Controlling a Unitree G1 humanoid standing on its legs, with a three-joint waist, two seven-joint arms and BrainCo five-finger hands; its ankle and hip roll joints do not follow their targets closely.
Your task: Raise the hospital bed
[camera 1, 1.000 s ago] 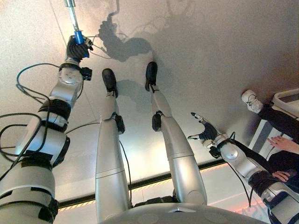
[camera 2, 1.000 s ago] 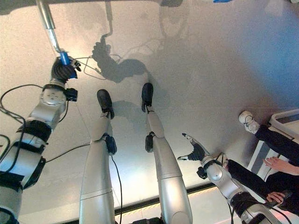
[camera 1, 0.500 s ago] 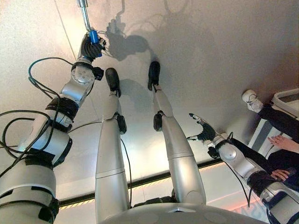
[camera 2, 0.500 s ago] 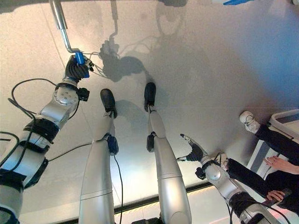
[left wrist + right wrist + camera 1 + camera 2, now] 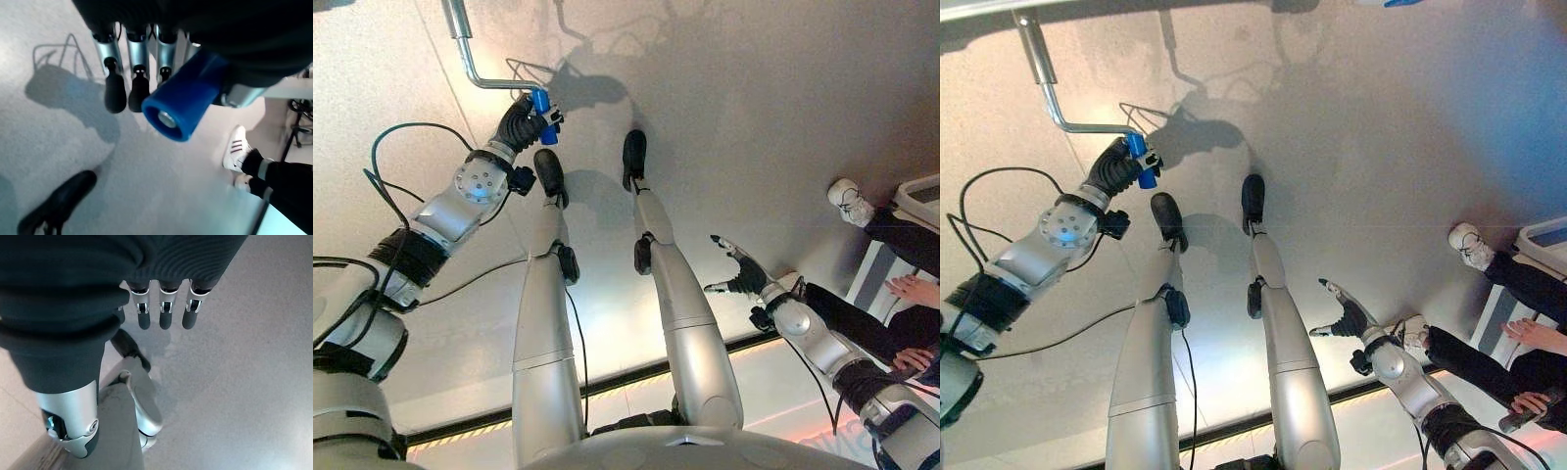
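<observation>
A silver crank [image 5: 470, 61] bends down from the bed's edge at the top left and ends in a blue grip [image 5: 541, 102]. My left hand [image 5: 521, 122] is shut on that blue grip [image 5: 1141, 162], holding it well above the floor. In the left wrist view the blue grip [image 5: 185, 97] sticks out of the curled fingers [image 5: 139, 83], end toward the camera. My right hand [image 5: 741, 272] hangs open at the lower right, away from the crank; its straight fingers [image 5: 164, 313] show over the grey floor.
A person sits at the right edge, with a white shoe [image 5: 848, 202], dark trousers [image 5: 1525, 284] and a hand [image 5: 915, 290] on the lap. A white piece of furniture [image 5: 918, 194] stands behind them. A dark strip [image 5: 607, 385] crosses the floor close to me.
My left hand has swung the blue grip to the right and nearer, so the crank's arm now lies sideways. The right hand has barely moved.
</observation>
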